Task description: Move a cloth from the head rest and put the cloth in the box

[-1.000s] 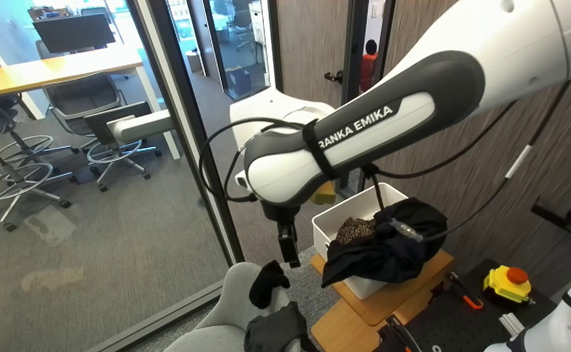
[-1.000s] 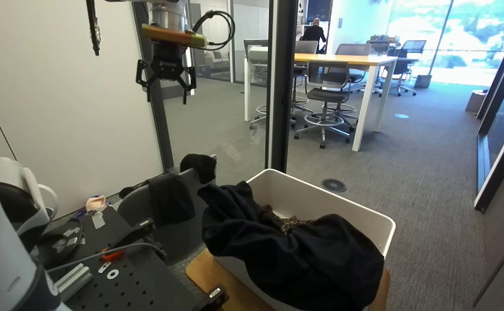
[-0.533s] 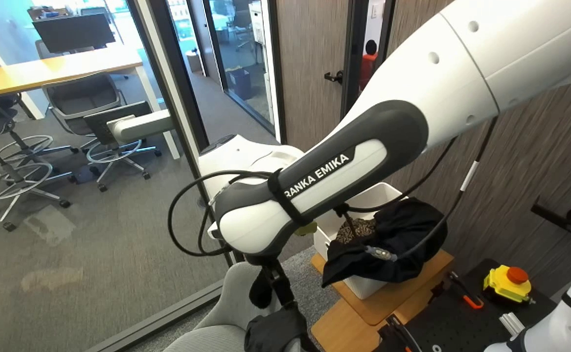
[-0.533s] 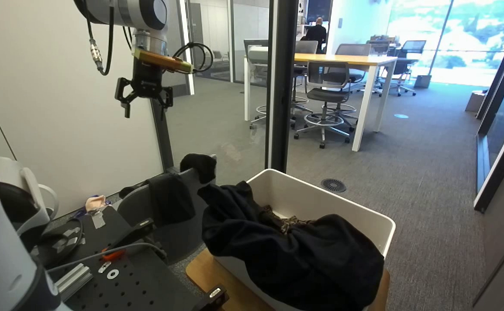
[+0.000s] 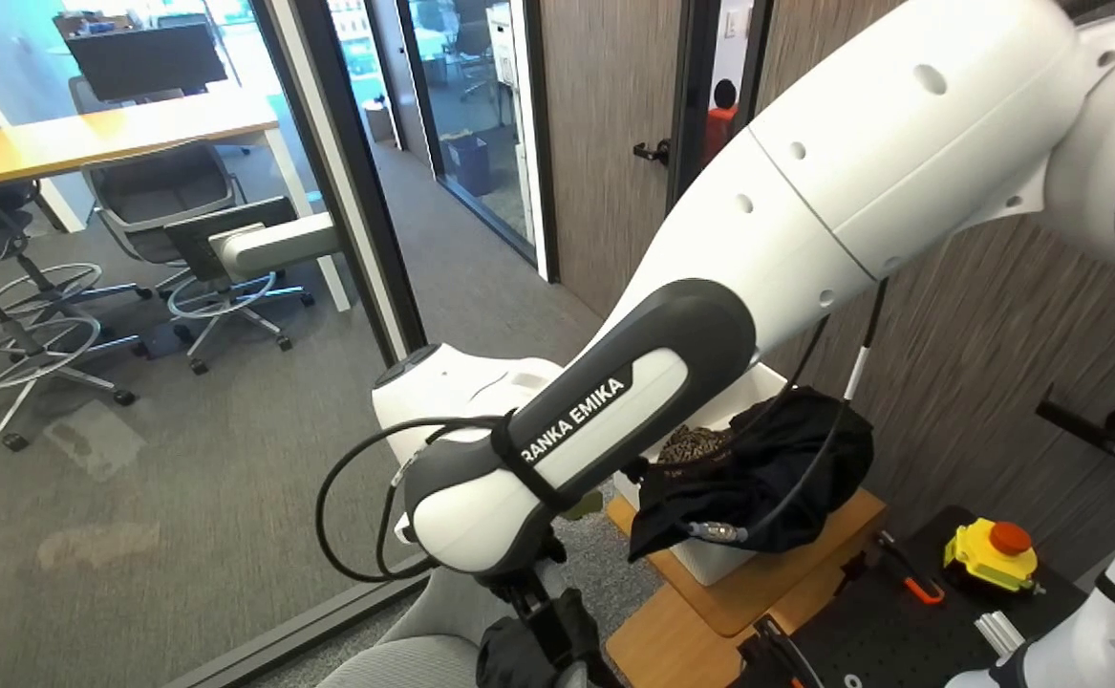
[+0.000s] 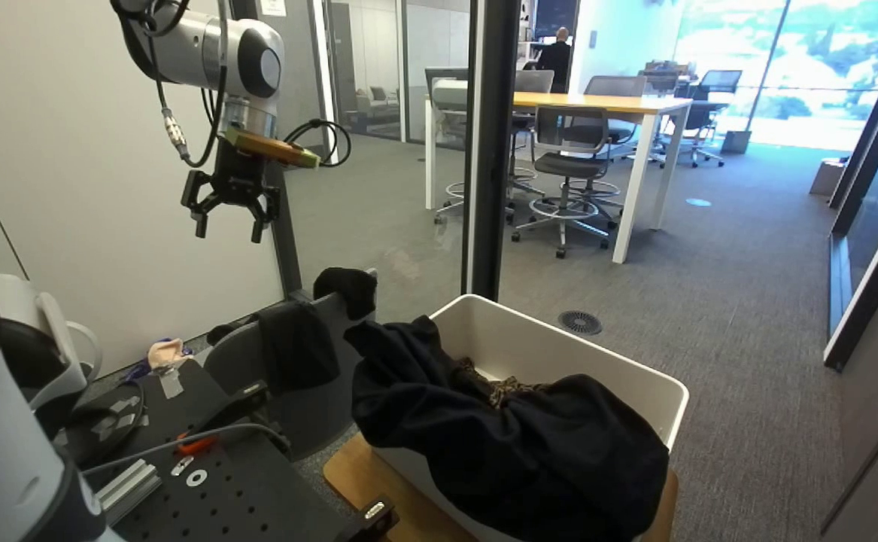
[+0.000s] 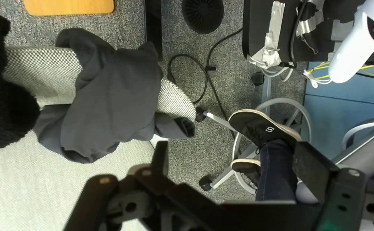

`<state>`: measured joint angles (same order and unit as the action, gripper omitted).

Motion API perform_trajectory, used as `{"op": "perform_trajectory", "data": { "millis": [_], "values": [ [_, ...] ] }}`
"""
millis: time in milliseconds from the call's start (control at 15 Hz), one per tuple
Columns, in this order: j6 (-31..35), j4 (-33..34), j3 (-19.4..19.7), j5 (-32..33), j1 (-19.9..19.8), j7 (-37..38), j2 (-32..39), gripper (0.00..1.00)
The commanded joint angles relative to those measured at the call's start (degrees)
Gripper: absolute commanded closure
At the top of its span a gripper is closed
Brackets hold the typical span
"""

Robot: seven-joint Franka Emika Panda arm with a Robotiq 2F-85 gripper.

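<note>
A dark grey cloth (image 7: 110, 99) hangs over the head rest of a light grey chair (image 7: 45, 73); it also shows in both exterior views (image 5: 524, 655) (image 6: 299, 346). A black fluffy cloth (image 6: 344, 290) lies on the same chair back, at the left edge of the wrist view (image 7: 4, 96). My gripper (image 6: 229, 232) is open and empty, in the air above the chair. In the wrist view my open fingers (image 7: 232, 146) are to the right of the grey cloth, apart from it. The white box (image 6: 559, 339) holds a patterned cloth (image 6: 510, 390), and a navy cloth (image 6: 521, 452) drapes over its side.
The box stands on a wooden stool (image 6: 356, 474). A black pegboard table (image 6: 205, 504) carries tools and an emergency stop (image 5: 992, 554). A dark post (image 6: 487, 150) and glass wall stand behind the chair. A person's leg (image 7: 275, 170) shows in the wrist view.
The arm has come down and the gripper has moved from above the black fluffy cloth towards the grey cloth's side of the chair. The gripper stays open. The cloths and box have not moved.
</note>
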<state>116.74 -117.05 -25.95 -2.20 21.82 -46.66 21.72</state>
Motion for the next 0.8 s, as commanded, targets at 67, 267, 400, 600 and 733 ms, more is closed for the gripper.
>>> {"op": "perform_trajectory", "data": {
  "millis": [67,267,400,600,733],
  "values": [
    [5.39,2.19,0.24,0.77,2.11,5.74,5.26,0.0],
    [8.62,3.43,0.69,2.3,3.18,9.48,8.57,0.0],
    [9.8,4.8,1.47,4.17,3.75,11.83,11.36,0.0],
    [12.05,6.18,2.23,6.22,3.81,14.8,14.16,0.0],
    [13.95,6.83,2.82,8.12,3.85,16.29,15.73,0.0]
  ]
}}
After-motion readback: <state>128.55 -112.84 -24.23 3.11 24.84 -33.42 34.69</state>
